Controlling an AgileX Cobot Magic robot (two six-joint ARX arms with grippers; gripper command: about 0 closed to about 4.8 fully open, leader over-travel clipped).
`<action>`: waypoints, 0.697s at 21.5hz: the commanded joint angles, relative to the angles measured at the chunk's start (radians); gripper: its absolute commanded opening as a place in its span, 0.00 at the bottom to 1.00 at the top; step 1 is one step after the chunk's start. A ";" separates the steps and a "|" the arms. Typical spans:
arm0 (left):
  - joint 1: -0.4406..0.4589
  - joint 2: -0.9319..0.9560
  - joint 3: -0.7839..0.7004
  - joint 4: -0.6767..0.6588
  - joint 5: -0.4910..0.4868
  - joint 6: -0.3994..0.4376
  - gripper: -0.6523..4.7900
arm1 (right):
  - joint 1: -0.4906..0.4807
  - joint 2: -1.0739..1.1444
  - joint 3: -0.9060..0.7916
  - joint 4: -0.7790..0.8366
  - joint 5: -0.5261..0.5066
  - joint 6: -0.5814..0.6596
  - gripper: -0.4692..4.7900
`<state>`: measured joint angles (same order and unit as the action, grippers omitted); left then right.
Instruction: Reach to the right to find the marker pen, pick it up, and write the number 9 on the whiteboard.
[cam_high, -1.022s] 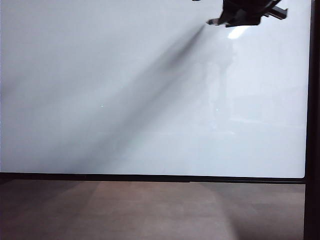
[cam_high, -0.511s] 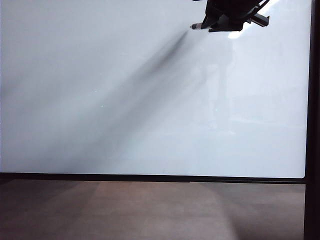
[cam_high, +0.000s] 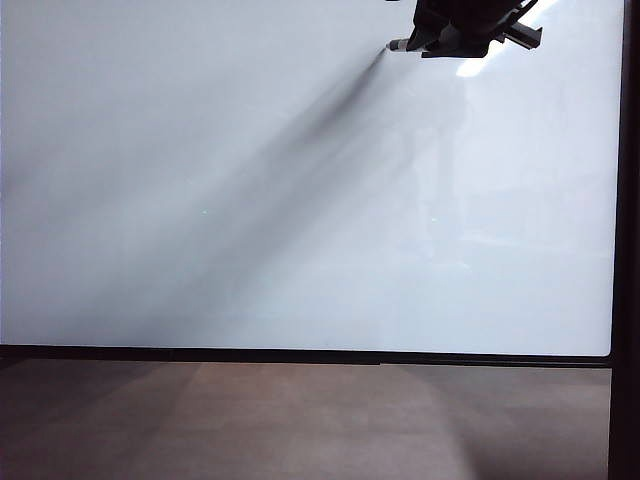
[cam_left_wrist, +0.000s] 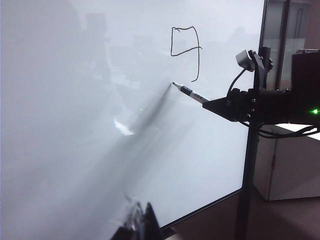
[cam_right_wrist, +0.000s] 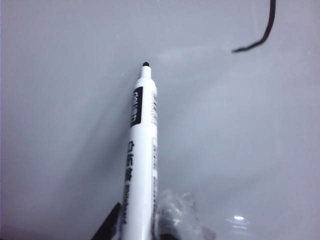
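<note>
The whiteboard (cam_high: 250, 200) fills the exterior view, glossy white with a thin black frame. My right gripper (cam_high: 425, 42) is at its top right, shut on the marker pen (cam_high: 398, 45), whose tip points left. In the left wrist view the number 9 (cam_left_wrist: 186, 47) is a black boxy loop with a long tail. The marker pen (cam_left_wrist: 191, 93) has its tip close to the board, near that tail. The right wrist view shows the white marker pen (cam_right_wrist: 142, 150) between my right gripper's (cam_right_wrist: 142, 222) fingers, and the tail's end (cam_right_wrist: 262, 35). My left gripper (cam_left_wrist: 142, 225) is shut and empty, away from the writing.
A brown wooden surface (cam_high: 300, 420) lies below the board's lower frame (cam_high: 300, 355). A dark upright post (cam_high: 628, 200) stands along the board's right edge. Beyond that edge the left wrist view shows a white cabinet (cam_left_wrist: 290, 170) and the right arm's black body (cam_left_wrist: 280, 105).
My right gripper has shifted left along the top of the board with the marker pen in it. The left arm has not moved.
</note>
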<state>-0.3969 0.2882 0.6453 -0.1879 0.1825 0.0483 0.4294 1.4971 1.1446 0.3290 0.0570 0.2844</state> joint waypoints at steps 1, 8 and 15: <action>0.000 0.000 0.001 0.009 0.005 -0.003 0.11 | 0.001 0.012 0.019 0.023 0.009 0.003 0.08; 0.000 0.000 0.000 0.009 0.005 -0.003 0.11 | -0.001 0.025 0.019 0.014 0.030 0.003 0.09; 0.000 0.001 0.000 0.009 0.005 -0.003 0.11 | -0.045 0.019 0.018 -0.020 0.030 0.004 0.09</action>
<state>-0.3969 0.2882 0.6453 -0.1879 0.1825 0.0483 0.4019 1.5219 1.1553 0.3237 0.0513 0.2821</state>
